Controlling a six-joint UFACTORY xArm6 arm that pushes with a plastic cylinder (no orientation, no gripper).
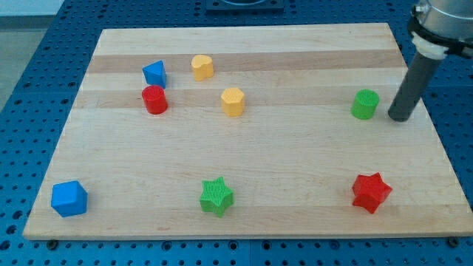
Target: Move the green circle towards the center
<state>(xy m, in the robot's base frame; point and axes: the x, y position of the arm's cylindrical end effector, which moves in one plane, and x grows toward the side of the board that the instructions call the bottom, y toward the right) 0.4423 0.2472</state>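
Pale, grained wooden table (244, 159) over blue pegboard (44, 44); ribbed green circle (364, 104) near the view's right edge, my tip (400, 117), gripperless, just beside its right.

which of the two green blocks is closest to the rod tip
The green circle at the view's right, just left of my tip. The green star sits far off near the bottom edge.

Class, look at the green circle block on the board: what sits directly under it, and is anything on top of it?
The green circle stands on the wooden board; the patch of wood under it is covered. Nothing lies on top. My tip is just to its right in the view, apart from it.
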